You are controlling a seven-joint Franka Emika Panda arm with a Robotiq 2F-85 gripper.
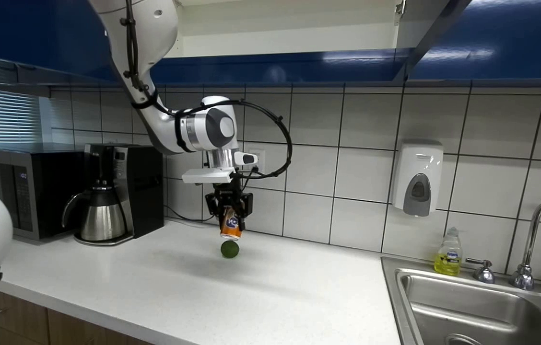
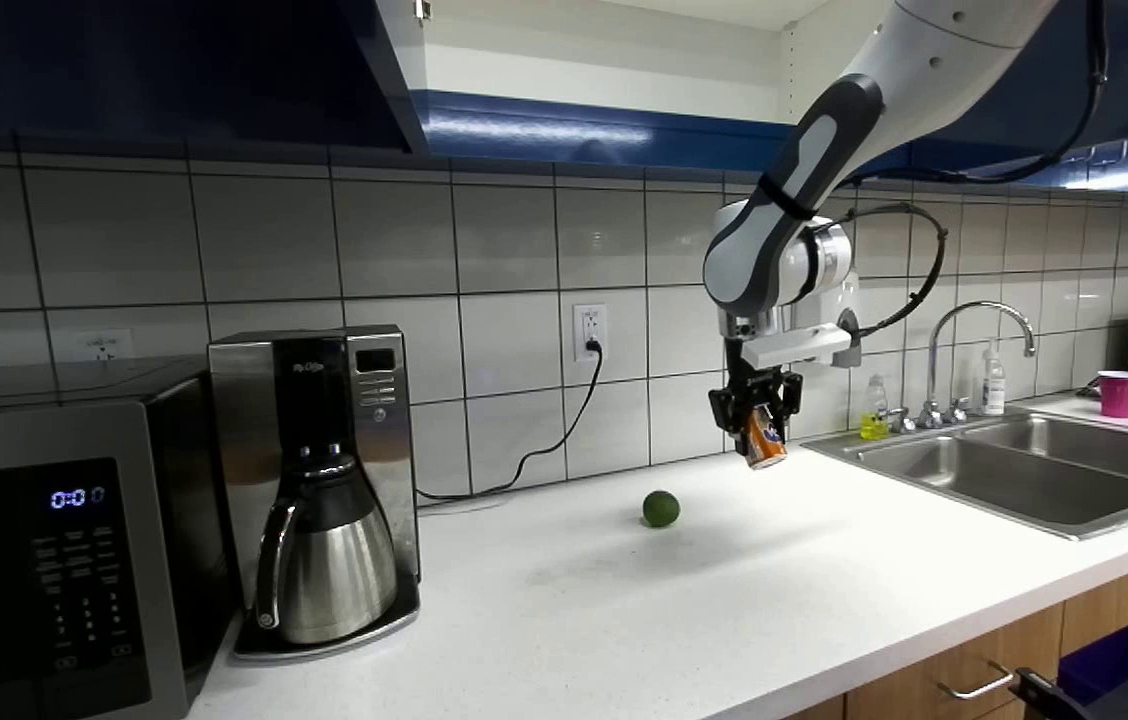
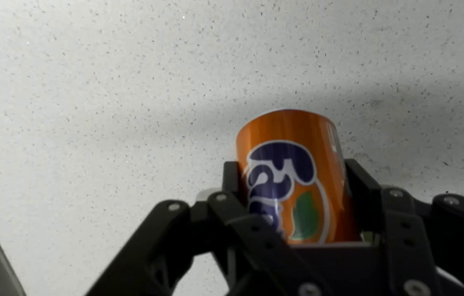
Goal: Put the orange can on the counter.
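Observation:
The orange can [image 1: 231, 231] has a blue and white logo and a pale end facing down. It shows in both exterior views [image 2: 764, 445] and in the wrist view [image 3: 289, 127]. My gripper [image 1: 230, 218] is shut on the can's sides, one finger on each side; it also shows in an exterior view [image 2: 758, 418] and in the wrist view [image 3: 291, 172]. The can is slightly tilted and held in the air above the off-white counter [image 1: 261, 297]. The counter also shows in an exterior view [image 2: 624, 630] and speckled in the wrist view [image 3: 92, 82]. The can's upper part is hidden between the fingers.
A small dark green ball [image 1: 229, 249] lies on the counter near the can, also in an exterior view [image 2: 661, 508]. A coffee maker [image 2: 314, 500] and microwave [image 2: 74, 560] stand at one end. The steel sink [image 1: 397, 306] and soap bottle [image 1: 449, 254] are at the other. Tiled wall behind.

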